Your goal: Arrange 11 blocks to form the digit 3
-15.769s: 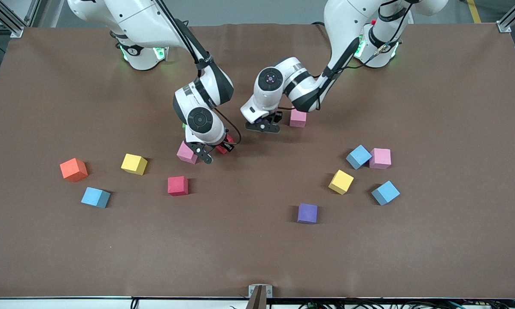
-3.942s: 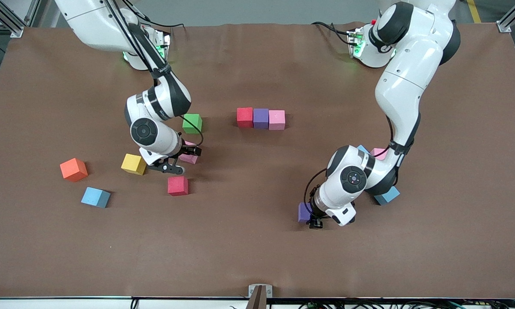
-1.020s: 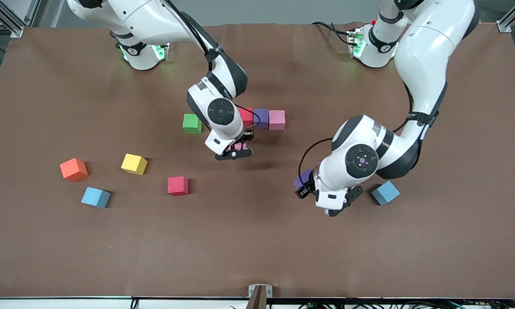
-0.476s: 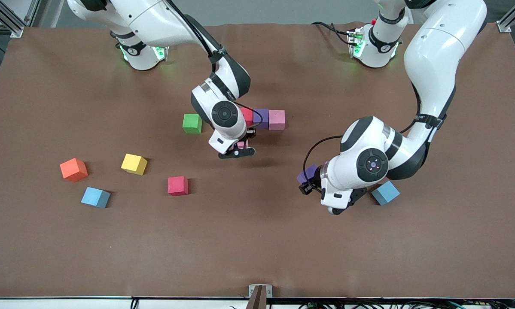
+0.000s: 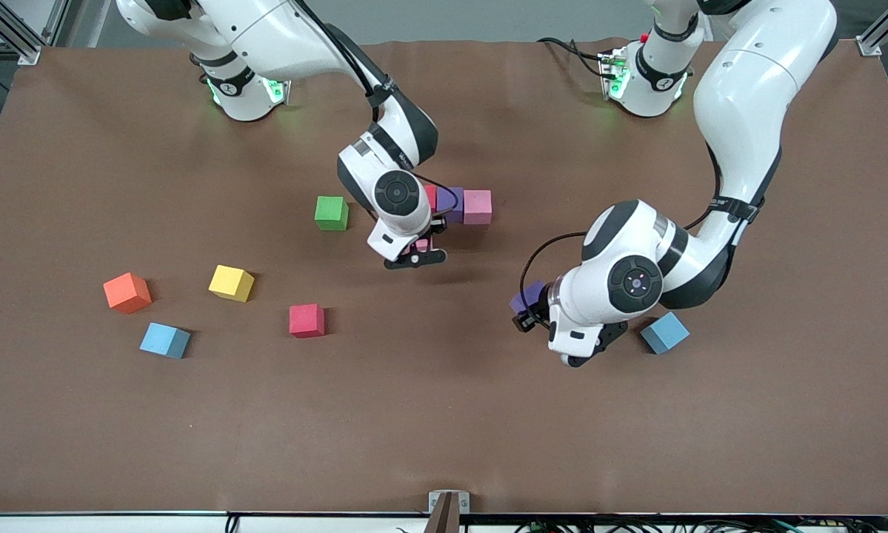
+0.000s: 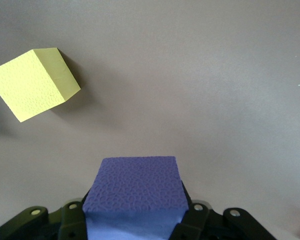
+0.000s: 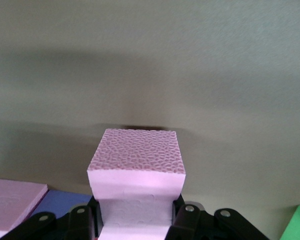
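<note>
Only a three-block row (image 5: 458,206) seems laid, partly hidden. The right gripper (image 5: 416,252) pinches a pink block (image 7: 136,157) beside it; the left gripper (image 5: 526,314) pinches a purple block (image 6: 135,189) over bare table. Most lie scattered.

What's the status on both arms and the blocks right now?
Left gripper shut on purple block, up over bare mat. Right gripper shut on pink block, just in front of the red-purple-pink row. Nothing in the way.

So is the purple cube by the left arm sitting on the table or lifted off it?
Lifted. The small matte purple cube is clamped in the left end effector, with bare table showing beneath it in the left wrist view.
</note>
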`<action>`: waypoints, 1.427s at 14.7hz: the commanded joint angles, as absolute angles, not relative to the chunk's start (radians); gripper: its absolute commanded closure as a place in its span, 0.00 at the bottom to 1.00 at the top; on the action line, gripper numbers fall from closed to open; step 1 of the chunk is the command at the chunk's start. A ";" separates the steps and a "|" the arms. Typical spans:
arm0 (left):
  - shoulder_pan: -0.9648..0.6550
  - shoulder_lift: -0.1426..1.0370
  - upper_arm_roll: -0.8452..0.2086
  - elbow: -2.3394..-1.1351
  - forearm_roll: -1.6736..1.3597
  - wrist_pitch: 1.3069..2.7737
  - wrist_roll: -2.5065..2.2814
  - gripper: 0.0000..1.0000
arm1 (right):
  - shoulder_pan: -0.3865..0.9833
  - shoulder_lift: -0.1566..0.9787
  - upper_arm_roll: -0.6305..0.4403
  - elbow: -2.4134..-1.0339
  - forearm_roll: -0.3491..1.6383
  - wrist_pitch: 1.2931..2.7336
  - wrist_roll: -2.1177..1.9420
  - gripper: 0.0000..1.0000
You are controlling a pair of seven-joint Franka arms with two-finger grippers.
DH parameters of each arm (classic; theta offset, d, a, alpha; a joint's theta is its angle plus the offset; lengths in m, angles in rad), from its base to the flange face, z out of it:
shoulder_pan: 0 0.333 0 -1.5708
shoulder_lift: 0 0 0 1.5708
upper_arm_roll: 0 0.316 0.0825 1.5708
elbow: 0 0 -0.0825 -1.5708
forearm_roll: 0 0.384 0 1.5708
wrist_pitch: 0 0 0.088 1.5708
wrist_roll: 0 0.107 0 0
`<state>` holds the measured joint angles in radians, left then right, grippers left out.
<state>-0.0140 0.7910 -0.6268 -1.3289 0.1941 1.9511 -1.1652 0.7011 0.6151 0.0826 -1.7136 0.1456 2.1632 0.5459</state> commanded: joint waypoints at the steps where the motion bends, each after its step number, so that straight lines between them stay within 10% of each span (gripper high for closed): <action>1: -0.005 0.772 -0.630 -1.350 0.178 1.944 -1.131 0.83 | 0.716 0.623 0.077 -1.707 0.173 2.158 0.552 0.70; 21: -0.012 0.776 -0.630 -1.348 0.179 1.944 -1.072 0.83 | 0.727 0.632 0.078 -1.724 0.181 2.157 0.538 0.69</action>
<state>-0.0151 0.7910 -0.6274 -1.3371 0.1941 1.9511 -1.0952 0.7142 0.6391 0.0816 -1.7151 0.1575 2.1590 0.5445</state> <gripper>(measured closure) 0.405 0.476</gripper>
